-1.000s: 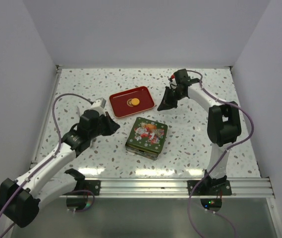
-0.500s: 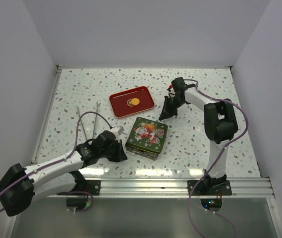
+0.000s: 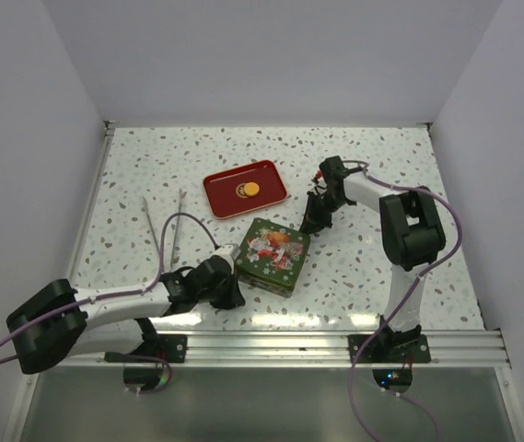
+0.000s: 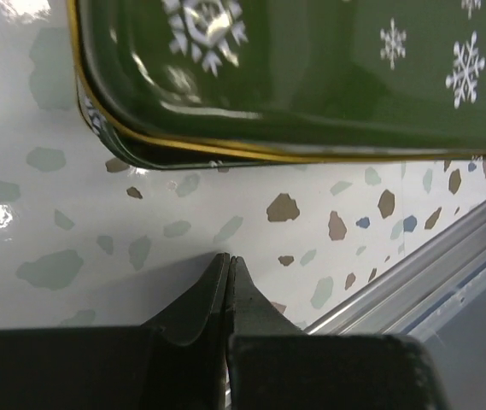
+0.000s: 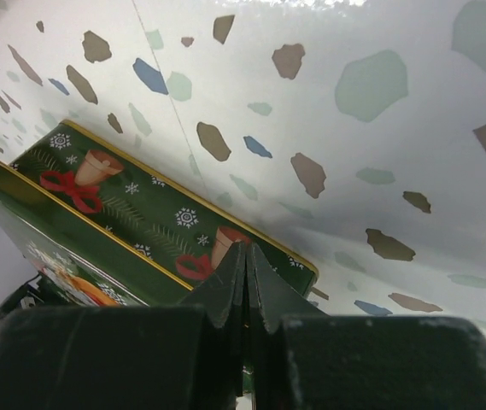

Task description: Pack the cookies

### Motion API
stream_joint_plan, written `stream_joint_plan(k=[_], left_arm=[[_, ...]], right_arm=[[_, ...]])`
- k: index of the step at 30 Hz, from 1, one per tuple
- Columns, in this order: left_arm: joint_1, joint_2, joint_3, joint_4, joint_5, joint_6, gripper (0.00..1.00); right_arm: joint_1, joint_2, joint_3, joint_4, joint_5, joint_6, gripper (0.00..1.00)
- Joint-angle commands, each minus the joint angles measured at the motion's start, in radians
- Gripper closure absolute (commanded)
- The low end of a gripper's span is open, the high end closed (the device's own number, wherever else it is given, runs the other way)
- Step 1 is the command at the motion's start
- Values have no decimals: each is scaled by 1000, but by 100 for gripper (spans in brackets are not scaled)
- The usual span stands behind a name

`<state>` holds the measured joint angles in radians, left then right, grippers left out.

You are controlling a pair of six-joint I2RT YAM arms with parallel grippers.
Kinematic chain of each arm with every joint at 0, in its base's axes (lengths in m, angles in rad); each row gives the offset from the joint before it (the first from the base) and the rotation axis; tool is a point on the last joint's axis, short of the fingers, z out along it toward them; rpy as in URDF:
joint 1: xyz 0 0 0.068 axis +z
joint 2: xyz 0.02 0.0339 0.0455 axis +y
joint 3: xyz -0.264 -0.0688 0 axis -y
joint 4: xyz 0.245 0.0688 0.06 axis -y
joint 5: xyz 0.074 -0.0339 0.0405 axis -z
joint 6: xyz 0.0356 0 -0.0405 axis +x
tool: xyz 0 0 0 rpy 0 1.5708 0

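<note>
My left gripper [image 3: 227, 293] sat low at the near left corner of the green tin [image 3: 273, 255], fingers pinched together with nothing between them; in the left wrist view the fingertips [image 4: 228, 278] met in a closed wedge just short of the tin's gold-edged rim, with bare speckled table [image 3: 354, 267] between. The lid was on the tin. Across it, my right gripper [image 3: 314, 219] hung at the far right corner, likewise clenched on nothing — its wrist view showed the tips closed and aimed at the tin's decorated side wall, close to it, though I could not tell whether they touched.

Beyond the tin lay the red tray [image 3: 225, 184], and on it one cookie [image 3: 250, 190], well apart from both my grippers. A pair of thin sticks [image 3: 165, 224] lay on the table to the left.

With the cookie on the tray and the lid down, I judged that the tin was being braced at opposite corners — either to nudge it square or to work at the lid. To do that well, I would have kept both closed tips low against the wall, below the rim, pushed gently and evenly from both sides so the tin did not spin, and watched that the left tips did not slide under the lid's lip and tip it.
</note>
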<state>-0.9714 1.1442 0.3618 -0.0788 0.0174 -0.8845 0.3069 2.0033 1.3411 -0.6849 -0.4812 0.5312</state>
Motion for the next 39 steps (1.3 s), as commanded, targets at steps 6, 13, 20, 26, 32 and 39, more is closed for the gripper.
stream_joint_plan(k=[6, 13, 20, 26, 32, 39], left_arm=[[-6, 61, 23, 99, -111, -48, 100], [-6, 75, 37, 88, -116, -44, 100], [-38, -26, 115, -47, -111, 48, 100], [-102, -86, 232, -168, -93, 153, 100], [-115, -113, 278, -135, -82, 167, 100], [-115, 75, 376, -24, -76, 167, 100]], right_arm=[[24, -83, -23, 16, -5, 1, 100], [31, -100, -72, 25, -7, -5, 100], [31, -94, -83, 36, -5, -7, 100], [31, -87, -82, 44, -4, -7, 100], [31, -87, -86, 47, -3, -5, 100], [31, -94, -100, 54, -8, 1, 100]])
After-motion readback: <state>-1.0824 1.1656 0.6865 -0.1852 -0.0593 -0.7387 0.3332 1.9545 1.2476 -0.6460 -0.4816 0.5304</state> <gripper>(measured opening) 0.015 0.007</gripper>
